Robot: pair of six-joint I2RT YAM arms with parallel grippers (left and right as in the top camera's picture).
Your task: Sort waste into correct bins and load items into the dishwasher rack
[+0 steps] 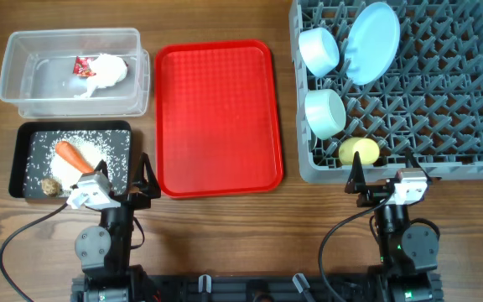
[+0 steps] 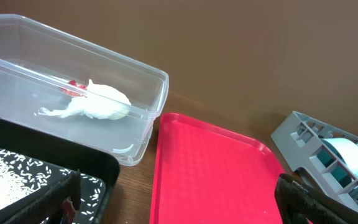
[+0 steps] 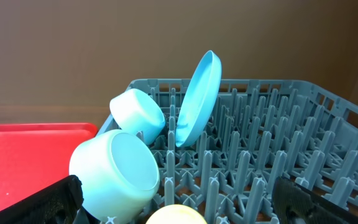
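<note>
The grey dishwasher rack (image 1: 443,101) at the right holds two light blue cups (image 1: 319,49) (image 1: 325,112), a light blue plate (image 1: 372,40) on edge and a yellow item (image 1: 358,152) at its near edge. The clear bin (image 1: 23,75) holds crumpled white waste (image 1: 103,72) and a red wrapper. The black bin (image 1: 23,147) holds a carrot (image 1: 75,157), rice and a brown lump. The red tray (image 1: 216,117) is bare. My left gripper (image 1: 128,186) is open by the black bin's near right corner. My right gripper (image 1: 374,186) is open before the rack, near the yellow item (image 3: 176,216).
The wooden table's near edge lies beneath both arms. In the left wrist view the clear bin (image 2: 148,124), the black bin (image 2: 98,168), the red tray (image 2: 216,174) and a rack corner (image 2: 303,134) show.
</note>
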